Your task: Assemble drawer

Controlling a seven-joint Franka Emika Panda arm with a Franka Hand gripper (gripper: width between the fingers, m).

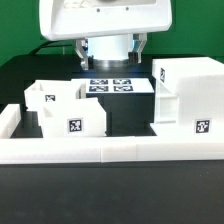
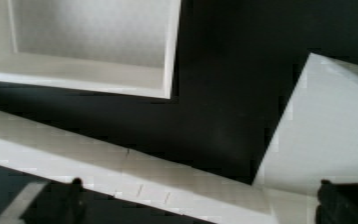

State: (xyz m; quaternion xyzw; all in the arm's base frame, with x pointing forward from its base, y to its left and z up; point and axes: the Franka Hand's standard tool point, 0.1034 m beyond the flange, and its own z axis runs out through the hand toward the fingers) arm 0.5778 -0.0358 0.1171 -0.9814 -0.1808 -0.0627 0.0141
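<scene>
Under me, a flat matte black tabletop (image 1: 130, 118) in soft, even light. A long low white plastic border wall (image 1: 110, 150) runs along its front edge in the exterior view, and the thin flat white marker board (image 1: 112, 85) with black square tags lies further back. Beyond the table there is a bright green backdrop.

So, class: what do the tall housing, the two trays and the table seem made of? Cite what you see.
Tall housing: likely rigid white plastic, matte; flat faces, crisp edges, no grain.
Two trays: same look, thin even walls.
Table: black, dull, no glare; material unclear.
</scene>
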